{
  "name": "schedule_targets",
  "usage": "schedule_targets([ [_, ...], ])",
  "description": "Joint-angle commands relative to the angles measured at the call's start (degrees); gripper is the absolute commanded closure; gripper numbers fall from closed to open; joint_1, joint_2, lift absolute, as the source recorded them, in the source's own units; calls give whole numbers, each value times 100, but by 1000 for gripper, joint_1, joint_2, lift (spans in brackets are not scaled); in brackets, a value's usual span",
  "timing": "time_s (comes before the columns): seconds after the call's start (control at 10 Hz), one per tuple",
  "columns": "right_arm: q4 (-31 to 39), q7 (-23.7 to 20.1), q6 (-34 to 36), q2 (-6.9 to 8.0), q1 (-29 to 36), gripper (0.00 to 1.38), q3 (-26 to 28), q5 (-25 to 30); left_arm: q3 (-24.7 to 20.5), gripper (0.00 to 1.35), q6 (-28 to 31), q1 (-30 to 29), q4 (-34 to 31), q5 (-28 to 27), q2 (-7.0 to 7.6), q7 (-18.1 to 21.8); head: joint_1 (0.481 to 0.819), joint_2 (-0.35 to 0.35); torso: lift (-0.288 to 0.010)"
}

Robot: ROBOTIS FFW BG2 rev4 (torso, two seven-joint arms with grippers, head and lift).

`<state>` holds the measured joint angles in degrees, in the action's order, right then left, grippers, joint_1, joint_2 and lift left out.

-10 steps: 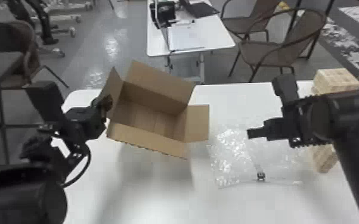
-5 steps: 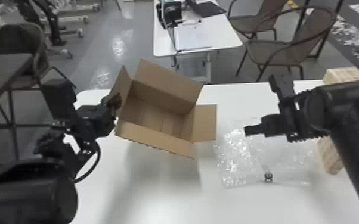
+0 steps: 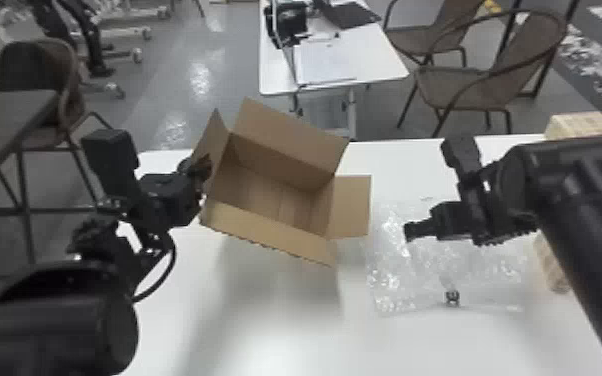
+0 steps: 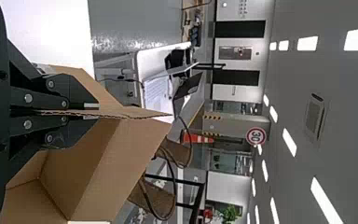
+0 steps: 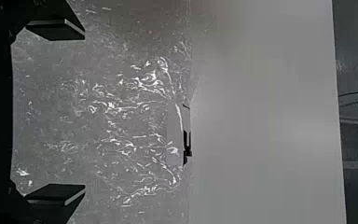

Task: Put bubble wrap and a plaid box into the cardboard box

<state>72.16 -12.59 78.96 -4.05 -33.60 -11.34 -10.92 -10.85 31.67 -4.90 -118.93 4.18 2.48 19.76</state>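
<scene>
The cardboard box [image 3: 275,200] is tilted above the white table, opening toward me and flaps spread. At its left side my left gripper [image 3: 206,167] holds a flap; in the left wrist view, the left gripper [image 4: 91,112] is shut on that flap [image 4: 135,113]. My right gripper [image 3: 409,231] is above the clear bubble wrap [image 3: 400,280], right of the box. Seen from the right wrist, the right gripper [image 5: 81,112] has its fingers wide apart, the bubble wrap [image 5: 121,121] beyond them. The plaid box [image 3: 580,124] is at the far right, partly behind the right arm.
A small dark clip [image 3: 452,297] lies at the bubble wrap's near edge. The white work table [image 3: 245,330] runs in front of and beneath the cardboard box. Behind it are a second table [image 3: 365,67] and brown chairs [image 3: 470,87].
The head view has shifted slightly, moving the table and cardboard box rightward in it. My right gripper has moved left relative to the bubble wrap. The left gripper keeps its hold on the flap.
</scene>
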Motion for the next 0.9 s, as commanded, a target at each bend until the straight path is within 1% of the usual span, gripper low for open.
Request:
schedule_targets([
  [0.0,-457,2,-3,71,-199,136,-96,99,22,1220,-21,6,10,-4,7,-16,695,127,-110],
  [0.2,-1169,-7,-232,159,-436,150,-202,90,57,1220,-91,-2,10,-22,25,-51,695,128,-110],
  [0.3,-1336,-7,-328,185,-472,260,-254,116,66,1220,-135,-2,19,-22,25,-78,695,129,-110],
  [0.4,-1275,-7,-364,194,-436,728,-254,99,39,1220,-144,-20,10,-13,25,-78,695,130,-110],
  [0.5,-1117,-7,-364,159,-384,926,-254,99,31,1220,-170,-64,10,-4,16,-104,695,133,-110],
  [0.6,-1002,-16,-372,141,-331,1058,-245,90,31,1220,-205,-90,10,13,16,-130,695,136,-110],
  [0.7,-888,-7,-364,124,-269,1145,-202,-68,22,1220,-223,-90,10,22,16,-130,695,137,-110],
  [0.8,-607,-7,-276,80,-164,1145,-105,-165,22,1220,-223,-90,10,22,16,-130,695,139,-110],
])
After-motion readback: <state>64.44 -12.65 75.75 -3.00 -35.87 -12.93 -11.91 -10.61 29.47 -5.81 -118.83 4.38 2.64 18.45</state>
